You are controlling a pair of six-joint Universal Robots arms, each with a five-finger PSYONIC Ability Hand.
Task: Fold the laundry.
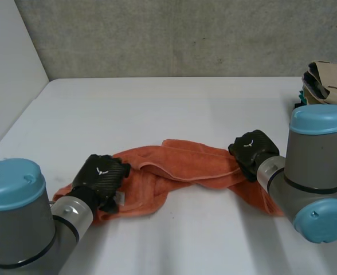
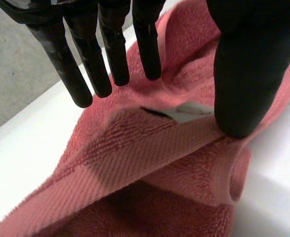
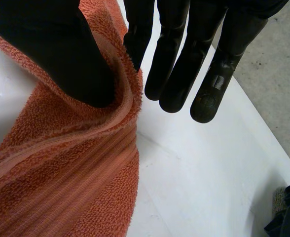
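Note:
An orange towel [image 1: 180, 163] lies twisted and bunched across the near part of the white table [image 1: 157, 103], stretching from one hand to the other. My left hand [image 1: 102, 177] rests at the towel's left end. Its fingers [image 2: 110, 54] are straight and spread above the cloth [image 2: 150, 158], and the thumb tip touches a folded edge beside a white label [image 2: 192, 111]. My right hand [image 1: 251, 150] is at the towel's right end. There its thumb [image 3: 51, 54] and one finger pinch the hemmed edge of the towel [image 3: 61, 182], while the other fingers hang free over the table.
A pile of other clothes [image 1: 329, 80] lies at the table's far right edge. A dark cloth [image 3: 288, 212] shows beyond my right hand's fingertips. A grey wall runs behind the table.

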